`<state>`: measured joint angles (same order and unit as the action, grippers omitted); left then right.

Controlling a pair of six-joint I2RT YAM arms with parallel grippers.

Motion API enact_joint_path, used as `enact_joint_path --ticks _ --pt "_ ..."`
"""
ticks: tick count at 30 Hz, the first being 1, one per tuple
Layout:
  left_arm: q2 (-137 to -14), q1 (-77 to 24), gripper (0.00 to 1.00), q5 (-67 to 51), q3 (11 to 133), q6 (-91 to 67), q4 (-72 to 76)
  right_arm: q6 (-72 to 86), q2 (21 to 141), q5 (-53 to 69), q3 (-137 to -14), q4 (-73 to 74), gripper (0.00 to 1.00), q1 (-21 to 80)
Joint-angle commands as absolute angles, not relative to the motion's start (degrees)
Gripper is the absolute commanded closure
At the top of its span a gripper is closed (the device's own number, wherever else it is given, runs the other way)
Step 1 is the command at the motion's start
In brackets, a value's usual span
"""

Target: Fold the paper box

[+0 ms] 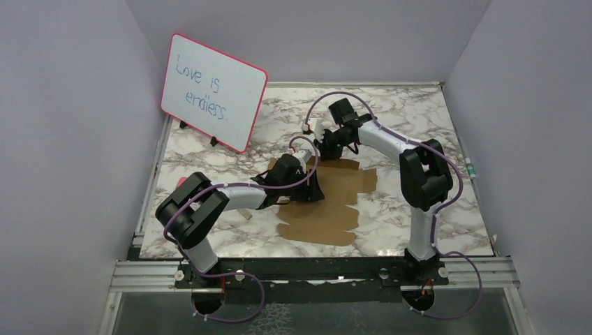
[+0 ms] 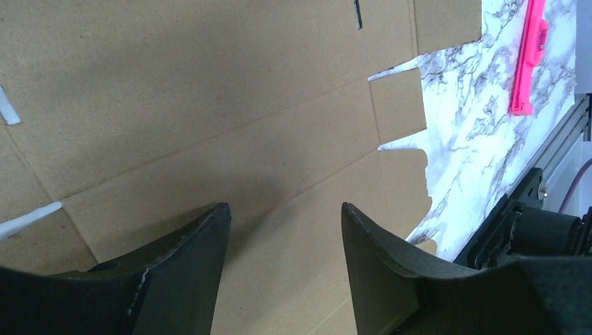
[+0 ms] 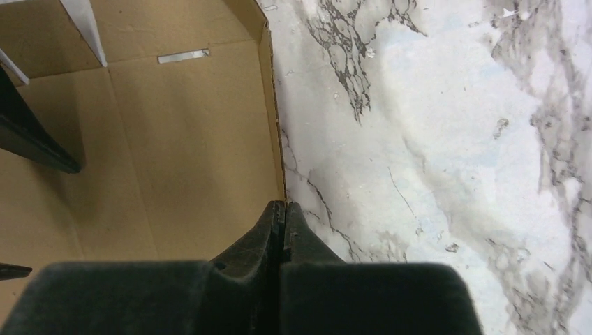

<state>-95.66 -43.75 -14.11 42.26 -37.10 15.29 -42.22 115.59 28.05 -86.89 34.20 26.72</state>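
The paper box (image 1: 335, 202) is a flat brown cardboard sheet with flaps and notches, lying mid-table. My left gripper (image 1: 307, 187) stands over its left part. In the left wrist view that gripper (image 2: 283, 206) is open, its fingertips close above the cardboard (image 2: 209, 105) with nothing between them. My right gripper (image 1: 324, 150) is at the sheet's far edge. In the right wrist view its jaws (image 3: 283, 204) are pressed together on the cardboard's edge (image 3: 278, 125), brown panel (image 3: 174, 139) to the left, marble to the right.
A pink-framed whiteboard (image 1: 213, 91) stands at the back left. A pink object (image 2: 534, 49) lies on the marble near the table's left edge, beside the metal rail (image 2: 558, 139). The left gripper's dark finger (image 3: 35, 139) shows at the left of the right wrist view.
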Motion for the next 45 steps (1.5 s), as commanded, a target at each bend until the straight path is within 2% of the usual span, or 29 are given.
enact_joint_path --ticks 1,13,19,29,45 --pt "-94.8 -43.6 0.39 -12.0 42.5 -36.8 14.8 -42.9 110.9 21.7 -86.2 34.4 0.99 29.2" --pt "-72.6 -40.5 0.35 -3.9 34.1 -37.9 11.5 -44.7 99.5 10.5 -79.2 23.6 0.99 35.2" --pt "-65.8 -40.2 0.36 -2.7 26.9 -42.0 11.4 -45.7 96.0 5.0 -75.5 19.4 0.99 38.5" --pt "-66.6 -40.2 0.38 -3.7 19.2 -46.8 17.4 -46.7 90.2 -5.9 -66.0 9.6 0.99 46.4" --pt "-69.0 -40.2 0.38 -0.8 16.5 -48.5 20.3 -45.9 82.8 -15.0 -53.9 0.6 0.99 57.5"
